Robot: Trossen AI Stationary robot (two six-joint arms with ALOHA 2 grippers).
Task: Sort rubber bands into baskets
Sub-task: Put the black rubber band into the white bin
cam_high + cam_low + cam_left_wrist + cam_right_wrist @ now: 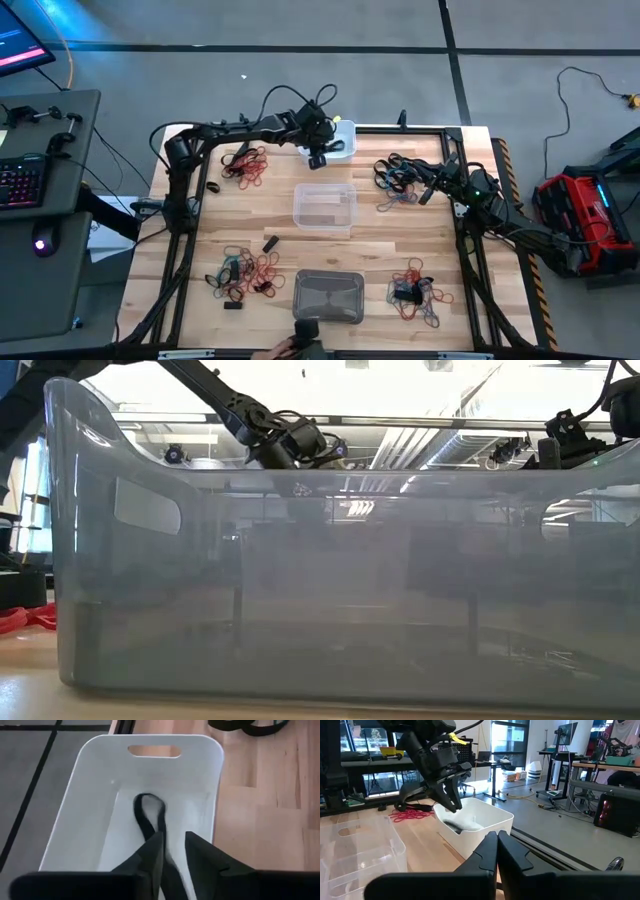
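Grey translucent plastic fills the low view: the rounded grey basket (320,560) sits at the near edge of the pale wooden counter (280,225), nothing clearly in it yet. Beside it lie two tangled heaps of thin rubber bands, a red-and-black one (245,275) and another (415,290) on the other side. Mid-counter stands the clear plastic basket (324,206). Further back, the right hand (425,195) hangs with its fingers pressed together and nothing between them, at the edge of a dark blue-black heap (398,175). At the far edge, the left hand (172,850) hovers inside the opaque white basket (90,820), fingers a narrow gap apart, and a single black rubber band (147,815) lies looped on the white floor just ahead of the fingertips, apparently let go. So this reads as the drop step, black into white. Next call: lift clear of the rim, swing to the red pile (245,165) nearby, and pinch one loop without dragging its neighbours.
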